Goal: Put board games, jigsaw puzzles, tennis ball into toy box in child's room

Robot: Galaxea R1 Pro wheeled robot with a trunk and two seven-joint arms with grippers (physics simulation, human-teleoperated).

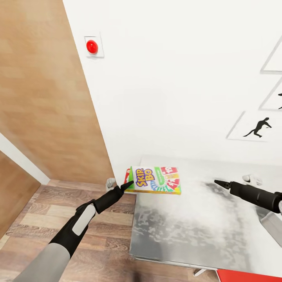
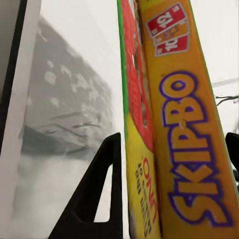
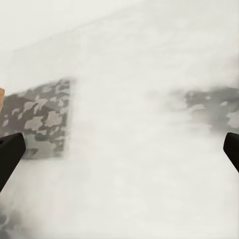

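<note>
A slim yellow-red-green board game printed "SKIP-BO" is held level over the far left corner of the light grey table. My left gripper is shut on its left end. In the left wrist view the box stands edge-on between the two dark fingers. My right gripper hovers over the table's right part, open and holding nothing; its wrist view has the fingertips far apart over the mottled table top. A pale grey corner at the right edge may be the toy box; I cannot tell.
A white wall rises right behind the table, with black silhouette pictures and a red button. A brown door and wood-plank floor lie to the left. Something red shows at the bottom right.
</note>
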